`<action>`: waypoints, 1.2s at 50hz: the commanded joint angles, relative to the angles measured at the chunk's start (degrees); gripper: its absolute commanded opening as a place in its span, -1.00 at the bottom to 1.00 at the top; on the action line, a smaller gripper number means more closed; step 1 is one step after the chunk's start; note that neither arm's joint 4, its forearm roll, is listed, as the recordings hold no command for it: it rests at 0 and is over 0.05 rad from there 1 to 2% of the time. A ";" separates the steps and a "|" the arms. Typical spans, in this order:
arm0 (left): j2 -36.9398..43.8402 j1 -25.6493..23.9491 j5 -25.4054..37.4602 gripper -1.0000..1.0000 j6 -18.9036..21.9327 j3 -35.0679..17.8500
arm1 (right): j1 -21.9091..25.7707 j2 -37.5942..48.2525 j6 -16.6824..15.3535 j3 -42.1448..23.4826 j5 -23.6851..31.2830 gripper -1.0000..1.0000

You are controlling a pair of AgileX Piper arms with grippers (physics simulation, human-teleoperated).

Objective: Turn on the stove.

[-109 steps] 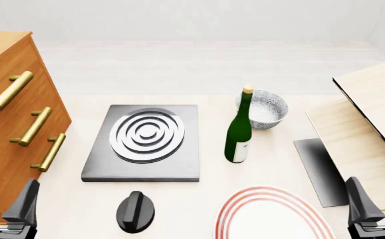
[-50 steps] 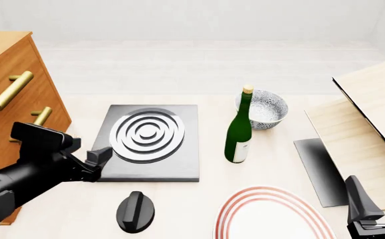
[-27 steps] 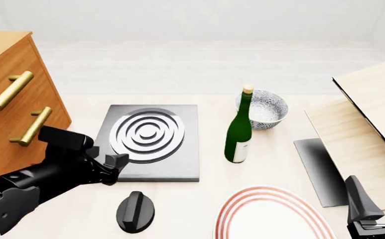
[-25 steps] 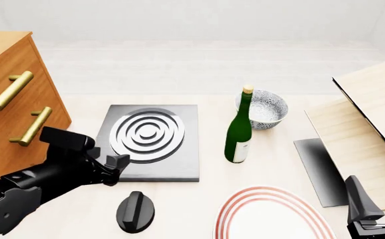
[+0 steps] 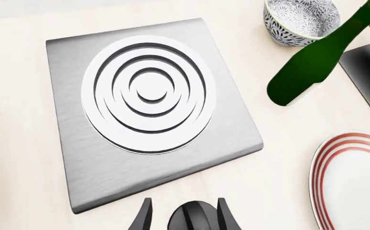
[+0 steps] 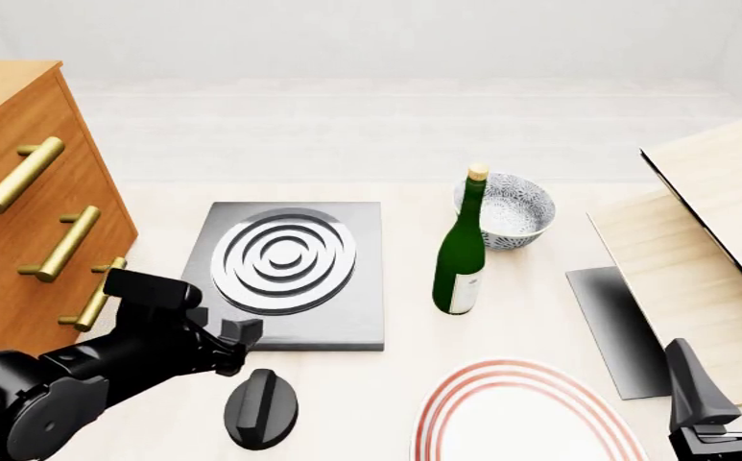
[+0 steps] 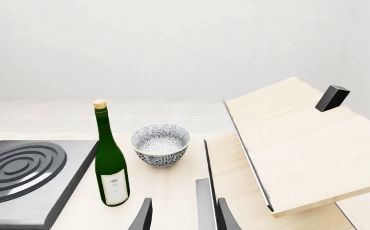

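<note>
Left arm closing on the stove knob; no contact yet.

The left gripper [image 6: 240, 343] has advanced from the wooden drawer unit [image 6: 18, 221] toward the small black ridged knob [image 6: 260, 408], which sits just in front of the flat dark-grey stove slab [image 6: 345, 317]. Its jaws stand parted, empty, framing the knob. Right gripper [image 7: 181, 216]: jaws apart, idle, holding nothing.

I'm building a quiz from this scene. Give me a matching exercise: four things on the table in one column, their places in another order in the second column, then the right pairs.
Things:
1. knob
2. bottle
3. bowl
4. plate

Places:
A. just behind the bottle, toward the table's far side
B. near edge, right of the knob
C. right of the stove, standing upright
D. in front of the stove, below the left hand

Pairs: 1-D, 2-C, 3-A, 4-B
</note>
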 commanded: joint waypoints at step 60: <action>23.12 -6.09 -22.67 1.00 -11.41 8.31 | 0.01 0.01 0.01 0.00 -0.01 1.00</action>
